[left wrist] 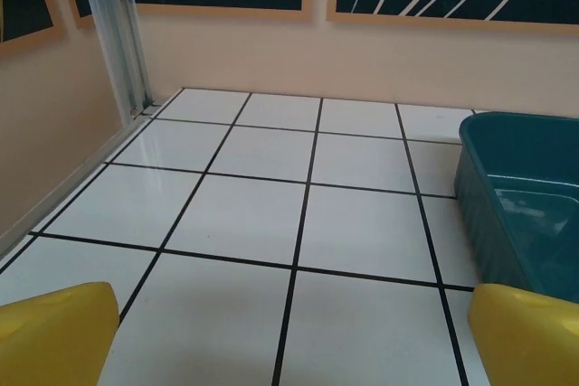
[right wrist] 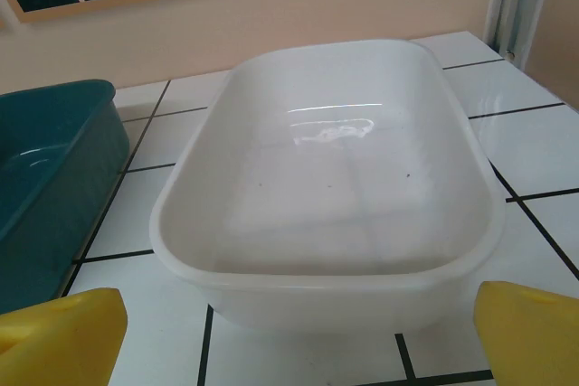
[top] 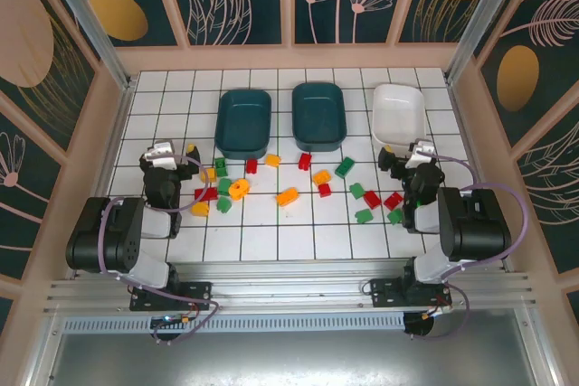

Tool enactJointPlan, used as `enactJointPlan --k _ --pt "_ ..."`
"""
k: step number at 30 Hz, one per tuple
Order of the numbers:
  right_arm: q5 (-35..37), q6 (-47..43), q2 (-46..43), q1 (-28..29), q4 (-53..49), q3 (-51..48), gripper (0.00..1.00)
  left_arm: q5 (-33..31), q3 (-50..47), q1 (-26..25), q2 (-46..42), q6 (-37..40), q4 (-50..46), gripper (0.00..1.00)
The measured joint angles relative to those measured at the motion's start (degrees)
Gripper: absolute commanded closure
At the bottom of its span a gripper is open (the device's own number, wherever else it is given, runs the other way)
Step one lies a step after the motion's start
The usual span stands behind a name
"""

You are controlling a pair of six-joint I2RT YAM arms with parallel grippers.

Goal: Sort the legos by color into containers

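I am holding my left hand (left wrist: 289, 343) low over the tabletop (top: 271, 241), at 9 o'clock of the legos (top: 288, 194). Its fingers are spread and nothing is between them. My right hand (right wrist: 289, 343) is likewise spread and unloaded, and it is facing the white tray (top: 400, 101) at its 12 o'clock.

The legos are lying loose between my hands, at 6 o'clock of the trays. None is sitting in the white tray, the left teal tray (top: 243, 101) or the middle teal tray (top: 318, 97), so I am judging the sort as not begun.

For the first pick I am favouring a brick standing apart from its neighbours, such as those at 7 o'clock of my right hand. I am planning to:
- centre the spread fingers over that one brick;
- descend straight down;
- close on its flat sides rather than its studs;
- reserve one tray for each colour.
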Motion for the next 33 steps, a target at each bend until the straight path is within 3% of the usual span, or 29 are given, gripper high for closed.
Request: enactJointPlan --k 30,33 --pt "0.0 0.0 0.0 0.0 0.0 0.0 0.01 -0.09 0.0 0.0 0.0 -0.02 -0.02 0.01" --pt "3.67 0.04 -1.07 1.33 -3.17 0.74 0.01 -1.14 1.16 0.0 -2.49 -0.33 -5.33 0.01"
